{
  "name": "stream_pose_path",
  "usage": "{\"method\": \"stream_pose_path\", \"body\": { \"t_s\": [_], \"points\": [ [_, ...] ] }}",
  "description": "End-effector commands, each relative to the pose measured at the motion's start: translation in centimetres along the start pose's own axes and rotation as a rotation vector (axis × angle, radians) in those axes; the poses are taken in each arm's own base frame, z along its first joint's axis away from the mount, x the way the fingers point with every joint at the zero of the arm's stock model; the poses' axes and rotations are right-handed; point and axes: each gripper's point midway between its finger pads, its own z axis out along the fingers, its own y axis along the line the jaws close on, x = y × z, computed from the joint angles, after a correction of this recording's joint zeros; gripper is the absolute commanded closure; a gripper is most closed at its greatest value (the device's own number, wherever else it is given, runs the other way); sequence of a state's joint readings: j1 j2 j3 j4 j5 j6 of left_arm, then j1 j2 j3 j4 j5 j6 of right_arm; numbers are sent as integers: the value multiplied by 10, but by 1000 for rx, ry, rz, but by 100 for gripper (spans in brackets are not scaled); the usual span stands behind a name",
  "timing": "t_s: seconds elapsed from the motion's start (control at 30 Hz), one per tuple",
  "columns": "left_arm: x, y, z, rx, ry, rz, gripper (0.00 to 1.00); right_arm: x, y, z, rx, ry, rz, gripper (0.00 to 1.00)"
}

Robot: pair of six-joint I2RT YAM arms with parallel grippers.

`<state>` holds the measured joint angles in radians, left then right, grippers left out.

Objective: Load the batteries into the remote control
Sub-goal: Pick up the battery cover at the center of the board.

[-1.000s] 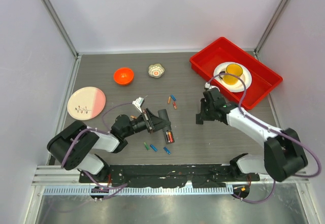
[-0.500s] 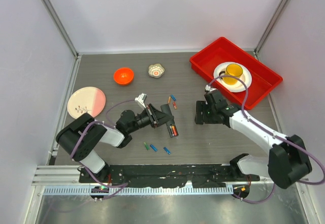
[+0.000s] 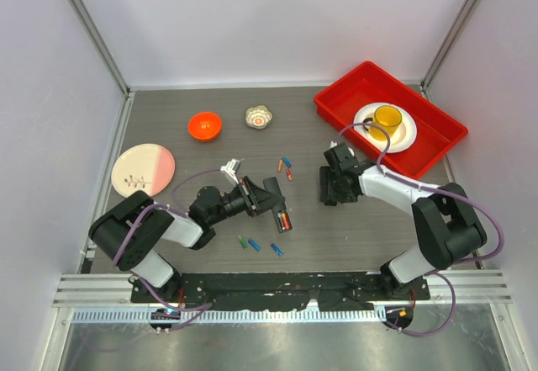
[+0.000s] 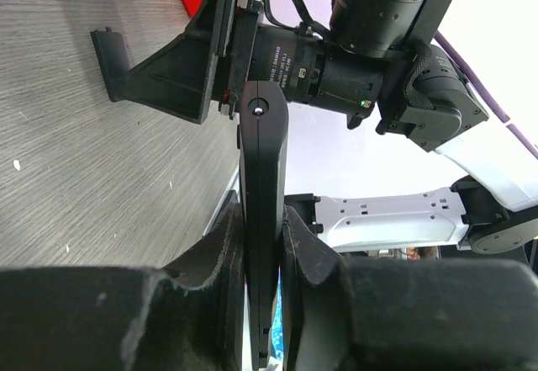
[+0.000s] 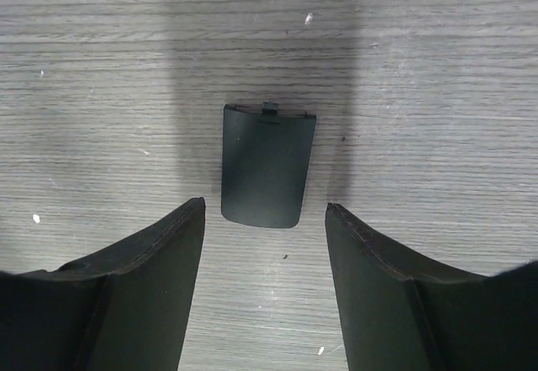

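Remote control, clenched in my left jaws; right jaws released over battery cover, to its right.

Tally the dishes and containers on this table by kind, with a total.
Bowls: 2 (orange bowl, small patterned bowl)
Plates: 2 (pink plate, white plate)
Cups: 1 (yellow cup)
Trays: 1 (red tray)
Total: 6

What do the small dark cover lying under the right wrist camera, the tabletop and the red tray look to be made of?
The cover: probably moulded plastic, matt black, with a small latch tab on one edge. The tabletop: grey with fine wood-grain streaks, likely laminate, though that is not certain. The red tray: seemingly plastic, smooth uniform red with a raised rim.
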<state>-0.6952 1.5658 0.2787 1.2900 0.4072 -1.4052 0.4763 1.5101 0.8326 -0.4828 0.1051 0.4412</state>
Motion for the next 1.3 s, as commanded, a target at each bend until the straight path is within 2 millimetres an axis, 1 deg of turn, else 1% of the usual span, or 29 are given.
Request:
{"method": "stream_pose_path", "body": {
  "t_s": [0.0,0.17,0.27,0.53,0.63,0.67,0.77,0.83,0.87,0.97,1.0,1.07,1.1,1.27],
  "points": [
    [-10,-62,-7,252,-55,135,100,-15,4,3,10,-39,-16,37],
    [-9,-63,-7,256,-46,137,100,-13,4,8,11,-22,-32,41],
    [-9,-64,-8,258,-46,141,100,-10,1,11,24,-8,-42,44],
    [-8,-64,-7,258,-41,140,100,3,-2,19,32,36,-49,50],
    [-8,-64,-7,259,-39,140,100,7,-3,20,35,45,-50,53],
    [-8,-64,-7,259,-39,140,100,7,-2,20,30,43,-50,59],
    [-8,-64,-7,259,-39,140,100,8,-1,19,24,41,-49,71],
    [-8,-64,-7,259,-39,140,100,6,-1,17,22,28,-45,74],
    [-8,-64,-7,261,-37,141,100,4,-1,14,21,17,-42,78],
    [-10,-65,-5,262,-43,142,100,-8,3,-1,2,-28,-27,82],
    [-10,-64,-4,259,-44,139,100,-15,6,-11,-13,-60,-21,82],
    [-12,-66,-2,264,-51,141,100,-20,6,-24,-24,-78,-18,83],
    [-13,-65,-1,261,-54,139,100,-25,10,-36,-47,-109,-18,83],
    [-20,-65,7,260,-72,138,100,-26,14,-74,-96,-143,-37,83]
  ]
}}
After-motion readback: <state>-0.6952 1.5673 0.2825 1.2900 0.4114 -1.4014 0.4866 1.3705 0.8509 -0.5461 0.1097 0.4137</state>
